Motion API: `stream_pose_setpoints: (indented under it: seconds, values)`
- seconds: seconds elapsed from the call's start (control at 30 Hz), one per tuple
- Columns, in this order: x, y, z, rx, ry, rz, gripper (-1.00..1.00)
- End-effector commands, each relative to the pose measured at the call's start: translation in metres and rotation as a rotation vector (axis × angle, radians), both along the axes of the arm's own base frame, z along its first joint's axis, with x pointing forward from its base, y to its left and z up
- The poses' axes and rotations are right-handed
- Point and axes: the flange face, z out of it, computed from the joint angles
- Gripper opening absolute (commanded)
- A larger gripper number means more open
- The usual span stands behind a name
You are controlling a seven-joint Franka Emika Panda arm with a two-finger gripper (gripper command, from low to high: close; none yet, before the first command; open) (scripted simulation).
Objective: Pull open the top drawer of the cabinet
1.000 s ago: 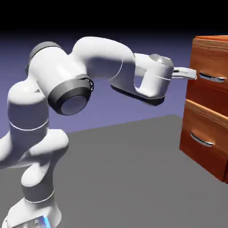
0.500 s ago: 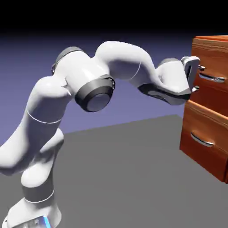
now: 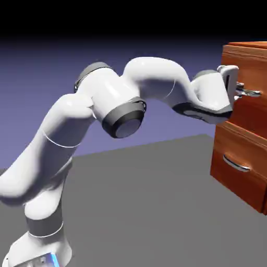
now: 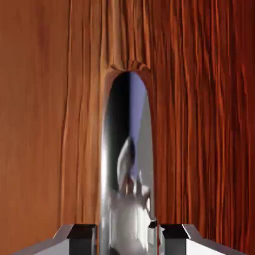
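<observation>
The reddish-brown cabinet [image 3: 249,51] stands at the right edge of the exterior view. Its top drawer [image 3: 256,70] carries a slim silver handle [image 3: 255,93]. My gripper [image 3: 241,93] sits at the left end of that handle and is shut on it. In the hand view the handle [image 4: 127,149] runs as a shiny vertical bar up the middle, over the drawer's wood [image 4: 45,124]. It passes between my two grey fingertips [image 4: 82,236], and my gripper [image 4: 127,238] clamps it at the bottom edge.
A lower drawer [image 3: 245,148] with its own silver handle [image 3: 235,165] sits under the top one. The arm stretches from the lower left across the grey table [image 3: 146,198] toward the cabinet.
The arm has reached right to the cabinet, the hand has turned, and the jaws have gone from open to shut on the top drawer's handle. The drawer front looks slightly shifted toward the arm.
</observation>
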Motion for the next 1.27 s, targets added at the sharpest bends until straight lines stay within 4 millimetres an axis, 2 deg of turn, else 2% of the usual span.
stream_pose_setpoints:
  seconds: [0.0, 0.23, 0.6, 0.77, 0.9, 1.1, 1.13, 1.17, 1.23]
  values:
    - [-0.009, 0.0, 0.0, 0.0, 0.001, 0.0, -1.0]
    - [-0.059, 0.0, 0.0, 0.0, 0.001, 0.0, -1.0]
    - [-0.102, 0.0, 0.0, 0.0, 0.001, 0.0, -1.0]
    - [-0.129, 0.0, 0.0, 0.001, 0.001, 0.0, -1.0]
    - [-0.162, 0.0, 0.0, 0.0, 0.001, 0.0, -1.0]
    - [-0.227, 0.0, 0.0, 0.0, 0.001, 0.0, -1.0]
    - [-0.227, 0.0, 0.0, 0.0, 0.001, 0.0, 1.0]
    - [-0.227, 0.0, 0.0, 0.0, 0.001, 0.0, 1.0]
    - [-0.251, -0.001, 0.0, 0.004, 0.003, 0.001, 1.0]
